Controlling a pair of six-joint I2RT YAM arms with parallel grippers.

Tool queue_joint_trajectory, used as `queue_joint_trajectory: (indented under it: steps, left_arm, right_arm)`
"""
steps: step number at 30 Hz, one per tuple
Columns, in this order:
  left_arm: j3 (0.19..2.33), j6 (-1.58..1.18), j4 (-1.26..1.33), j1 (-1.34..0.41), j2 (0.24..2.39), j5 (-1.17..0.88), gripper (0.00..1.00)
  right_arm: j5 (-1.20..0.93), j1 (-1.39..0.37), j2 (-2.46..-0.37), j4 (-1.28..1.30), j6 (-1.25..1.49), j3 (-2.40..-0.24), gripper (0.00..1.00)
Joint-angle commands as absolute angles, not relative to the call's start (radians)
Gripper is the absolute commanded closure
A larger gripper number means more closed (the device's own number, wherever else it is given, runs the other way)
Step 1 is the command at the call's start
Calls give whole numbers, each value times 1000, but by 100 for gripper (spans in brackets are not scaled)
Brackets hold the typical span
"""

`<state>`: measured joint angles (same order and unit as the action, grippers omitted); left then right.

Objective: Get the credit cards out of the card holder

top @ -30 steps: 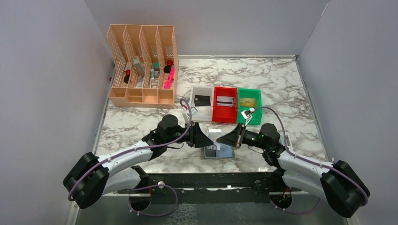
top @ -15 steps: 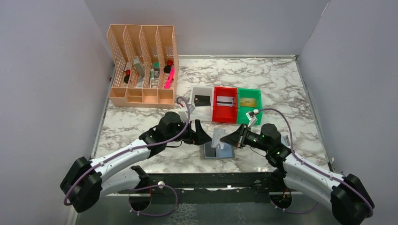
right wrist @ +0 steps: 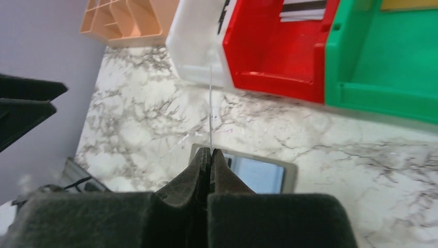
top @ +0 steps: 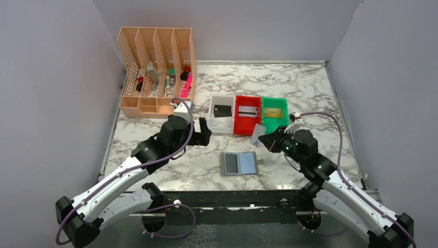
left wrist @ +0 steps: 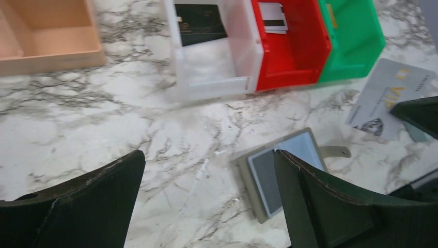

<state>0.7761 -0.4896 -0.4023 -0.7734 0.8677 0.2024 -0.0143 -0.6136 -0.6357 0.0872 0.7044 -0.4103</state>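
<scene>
the right pincer (top: 267, 139) was clamped on a silvery-white card (top: 258, 135). a second ago it was well above the card holder (top: 240, 163). now it had swung toward the far edge, stopping just short of the red bin (top: 247, 125) and green bin (top: 274, 122). the left pincer (top: 204, 132), jaws spread wide and holding nothing, had pulled back from the holder toward the left edge. the lifted card stood on its edge. from the right wrist it showed as a thin line running from the fingertips toward the far edge. the holder lay open and flat on the worktop (top: 310, 93), mid-way along the near edge, its long axis parallel to that edge. a black card (top: 222, 110) lay in the white bin (top: 221, 125), a striped card (top: 248, 111) in the red, a gold card (top: 273, 112) in the green.
</scene>
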Motion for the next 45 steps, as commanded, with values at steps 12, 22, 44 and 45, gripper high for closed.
queue_joint_trajectory:
  steps: [12, 22, 44, 45]
  left_arm:
    - [694, -414, -497, -775, 716, 514, 1]
    - [719, -376, -503, -775, 797, 475, 1]
    - [730, -359, -517, -775, 802, 491, 1]
    - [731, -360, -516, -775, 804, 491, 1]
  right_arm:
    - [185, -612, -878, 77, 402, -611, 99]
    - [172, -612, -1249, 73, 176, -877, 99]
    - [323, -614, -1660, 34, -509, -1044, 99]
    - [323, -614, -1669, 28, -526, -1041, 99]
